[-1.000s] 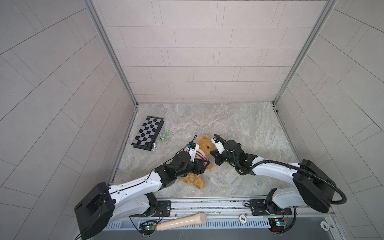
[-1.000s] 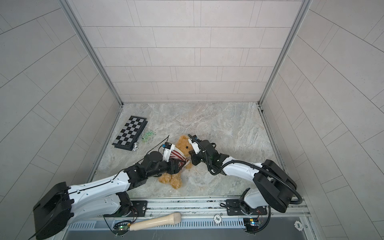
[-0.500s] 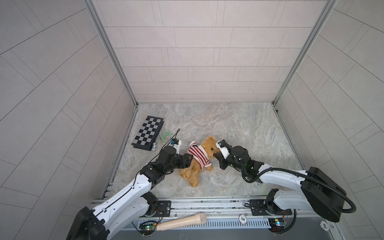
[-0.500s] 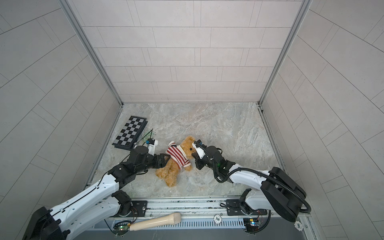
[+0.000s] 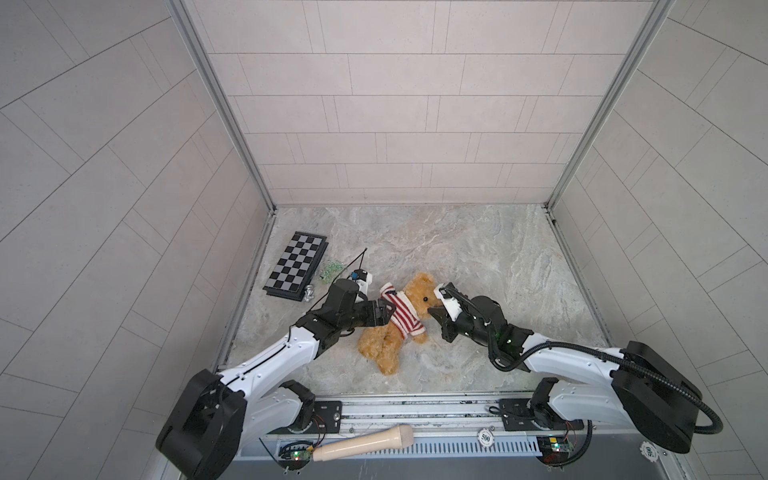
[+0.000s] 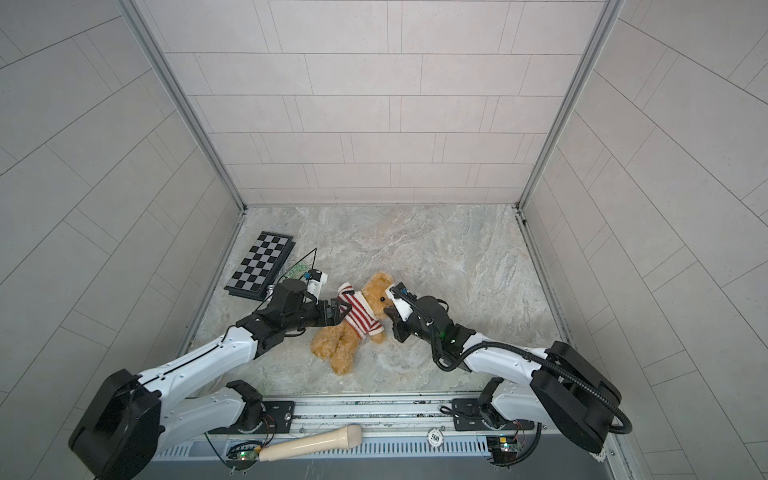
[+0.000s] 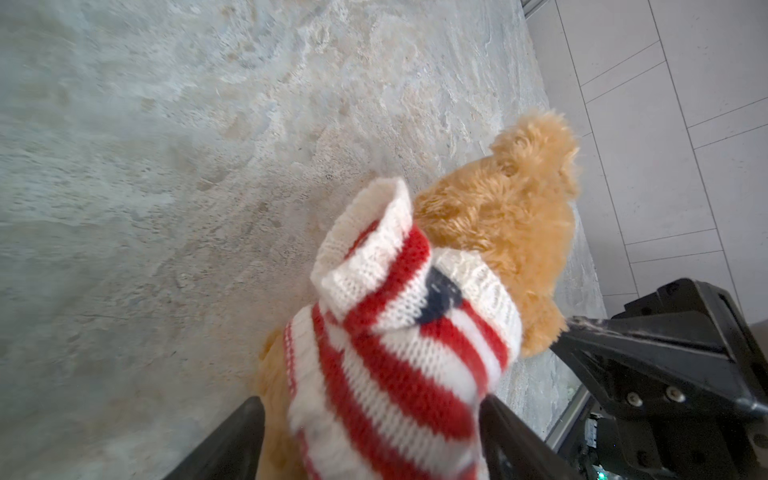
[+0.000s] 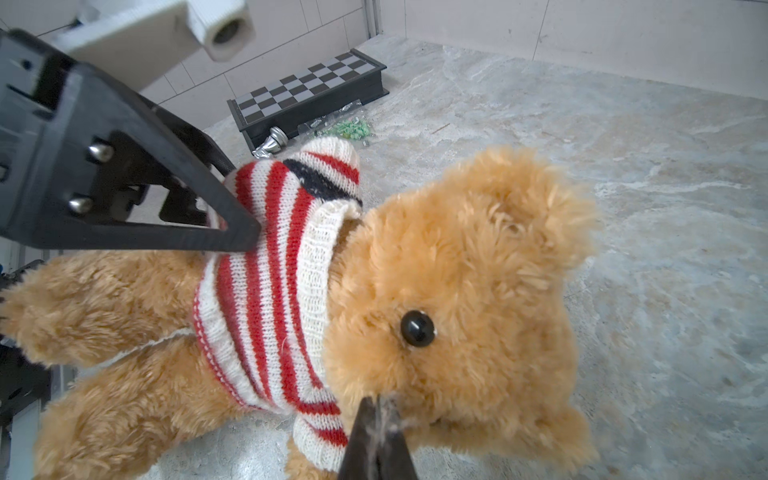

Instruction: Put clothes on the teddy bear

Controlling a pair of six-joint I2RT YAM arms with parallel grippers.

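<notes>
The teddy bear (image 5: 384, 343) (image 6: 338, 343) lies on the marble floor, head toward the right, with a red-and-white striped sweater (image 5: 402, 319) (image 6: 360, 316) round its chest. My left gripper (image 5: 384, 312) (image 6: 338, 311) is open. Its jaws straddle the sweatered torso (image 7: 399, 374) from the left, one fingertip (image 8: 243, 239) touching the knit. My right gripper (image 5: 434, 309) (image 6: 388, 311) is shut on the fur by the bear's muzzle (image 8: 378, 401). One empty sleeve (image 7: 365, 232) sticks up beside the bear's head (image 7: 507, 208).
A folded chessboard (image 5: 297, 266) lies at the back left by the wall. Beside it are a bag of small green bits (image 5: 330, 270) and a silver chess piece (image 5: 308, 294). A wooden handle (image 5: 365, 444) and a poker chip (image 5: 485, 436) rest on the front rail.
My left arm has shifted to the left, still at the bear, and its jaws have widened. The bear has swung out flat, sweater showing. The right gripper keeps its pinch on the face.
</notes>
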